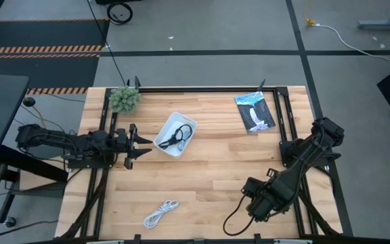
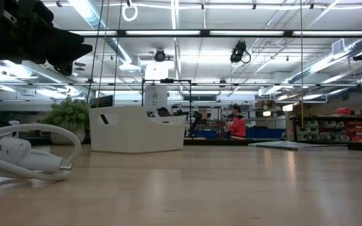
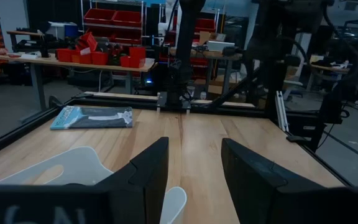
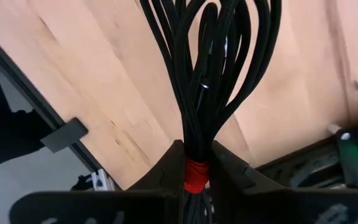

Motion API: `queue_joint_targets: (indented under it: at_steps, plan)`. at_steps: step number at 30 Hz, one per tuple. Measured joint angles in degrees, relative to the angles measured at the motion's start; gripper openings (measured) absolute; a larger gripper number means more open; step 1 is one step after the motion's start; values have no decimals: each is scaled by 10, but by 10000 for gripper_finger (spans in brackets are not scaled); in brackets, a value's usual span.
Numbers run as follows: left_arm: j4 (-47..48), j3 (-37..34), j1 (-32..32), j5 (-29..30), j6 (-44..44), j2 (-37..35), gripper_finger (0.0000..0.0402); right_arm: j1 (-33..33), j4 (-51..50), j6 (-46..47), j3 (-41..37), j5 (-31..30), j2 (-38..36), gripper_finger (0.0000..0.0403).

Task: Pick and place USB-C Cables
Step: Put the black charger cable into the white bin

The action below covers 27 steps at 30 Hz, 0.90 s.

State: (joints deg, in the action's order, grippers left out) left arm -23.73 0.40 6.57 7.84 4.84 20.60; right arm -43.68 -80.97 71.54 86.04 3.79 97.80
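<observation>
My right gripper (image 1: 250,205) is near the table's near right corner, shut on the black cable bundle with the red band (image 4: 216,68). The bundle's loops (image 1: 235,220) reach toward the near edge. My left gripper (image 1: 139,144) is open and holds nothing; it sits just left of the white tray (image 1: 162,133). The loose black cable (image 1: 179,139) lies inside that tray. The white coiled cable (image 1: 160,213) rests flat on the wood near the near edge and shows large in the low view (image 2: 17,157). My right gripper pinches the black bundle between its two fingers at the red band (image 4: 195,175), where the strands are gathered. The loops (image 4: 222,56) fan out beyond the fingertips over the wood. I cannot tell whether they touch the table.
A blue-and-white flat packet (image 1: 254,112) lies near the far right corner. A small green plant (image 1: 124,99) stands at the far left corner. Black frame rails (image 1: 303,115) border the table. Bare wood lies between the tray and my right gripper.
</observation>
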Motion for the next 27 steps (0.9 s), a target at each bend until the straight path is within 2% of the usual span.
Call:
queue_joint_targets:
  at_steps: [11,21,27]
  plan:
    - [0,0,0,0,0,0,156,19,-90,-33,87,-44,0,51]
    - [0,0,0,0,0,0,156,42,-90,-80,94,-52,0,51]
    - [0,0,0,0,0,0,156,77,-90,-156,94,-74,0,52]
